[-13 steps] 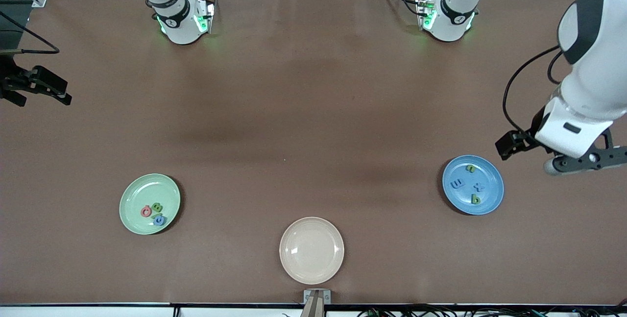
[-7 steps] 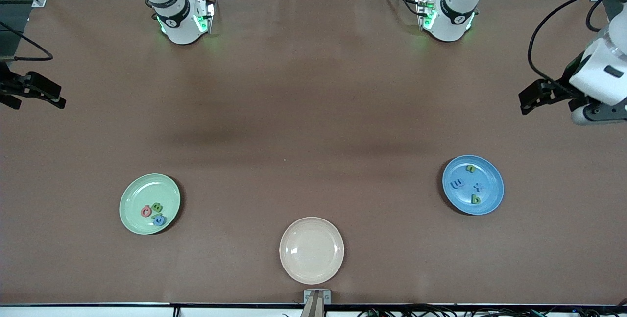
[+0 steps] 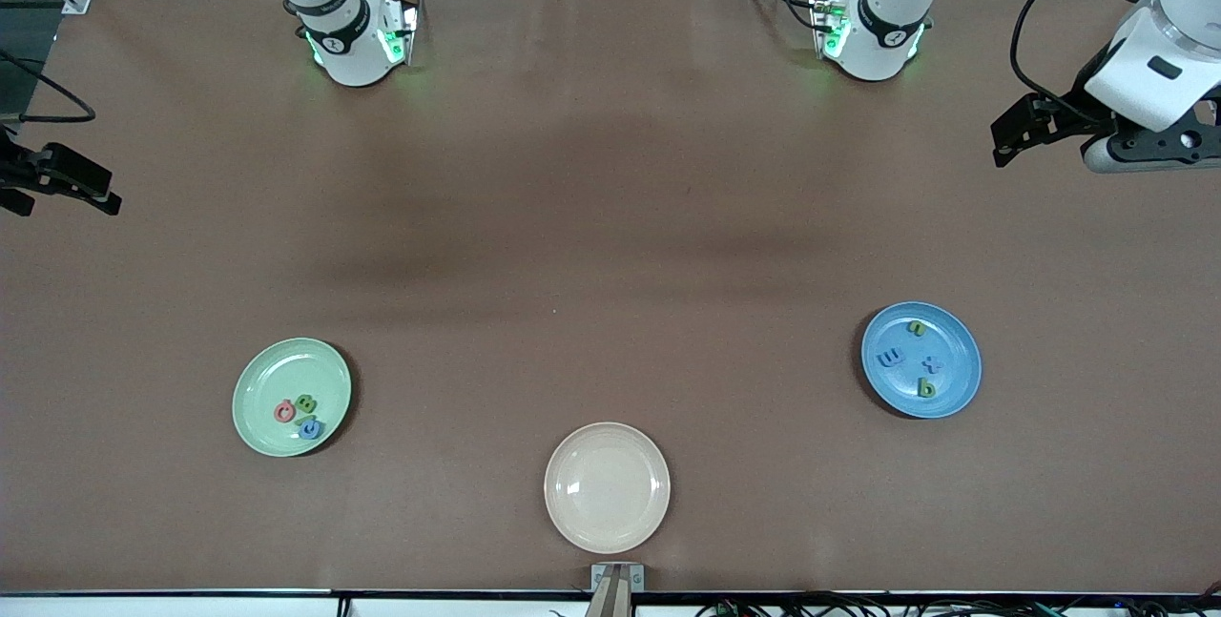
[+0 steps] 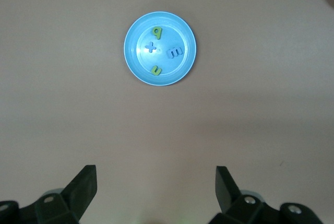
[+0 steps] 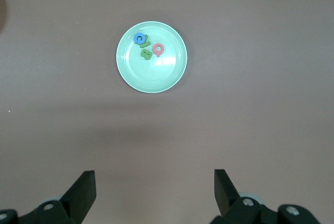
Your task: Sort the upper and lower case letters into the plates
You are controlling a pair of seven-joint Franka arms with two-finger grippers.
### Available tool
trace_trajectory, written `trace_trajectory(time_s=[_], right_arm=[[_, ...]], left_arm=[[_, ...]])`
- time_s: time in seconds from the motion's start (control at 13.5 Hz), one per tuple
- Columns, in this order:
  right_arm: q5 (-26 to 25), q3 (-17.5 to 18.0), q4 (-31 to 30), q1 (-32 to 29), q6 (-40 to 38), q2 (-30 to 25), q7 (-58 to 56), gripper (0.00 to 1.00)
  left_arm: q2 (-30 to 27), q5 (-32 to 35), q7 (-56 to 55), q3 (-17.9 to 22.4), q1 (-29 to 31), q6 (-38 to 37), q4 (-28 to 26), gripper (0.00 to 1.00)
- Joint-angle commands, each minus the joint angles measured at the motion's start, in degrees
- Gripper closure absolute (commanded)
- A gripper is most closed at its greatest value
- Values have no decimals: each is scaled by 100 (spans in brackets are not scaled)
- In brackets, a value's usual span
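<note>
Both tools wide, at table ends.

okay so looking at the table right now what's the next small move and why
Probably none beyond parking both arms. Four letters lie in the blue plate, four in the mint plate, and the cream plate holds nothing. The left pincer and right pincer hang open, holding nothing, high over bare table.

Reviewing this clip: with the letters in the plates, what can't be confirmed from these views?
- Mint green plate: four letters overlap in a cluster; the green ones are too small to read.
- Front view: the right pincer is partly cut off by the frame edge.
- Front view: the left pincer is seen side-on; only the wrist view shows it open.
</note>
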Motion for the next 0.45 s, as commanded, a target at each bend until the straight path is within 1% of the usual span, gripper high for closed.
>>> trace_trajectory(time_s=[0.0,0.22,0.37], right_arm=[[22,81,82,-58,-38,14,-55,0],[57,81,188,-58,-38,14,-55,0],[66,81,188,-49,-38,14,-55,0]], left_arm=[[-187,-133,25,16,69,86,-118,0],[-143,-150,138,34,77,77,40,0],[-143,-133,139,51,78,77,50,0]])
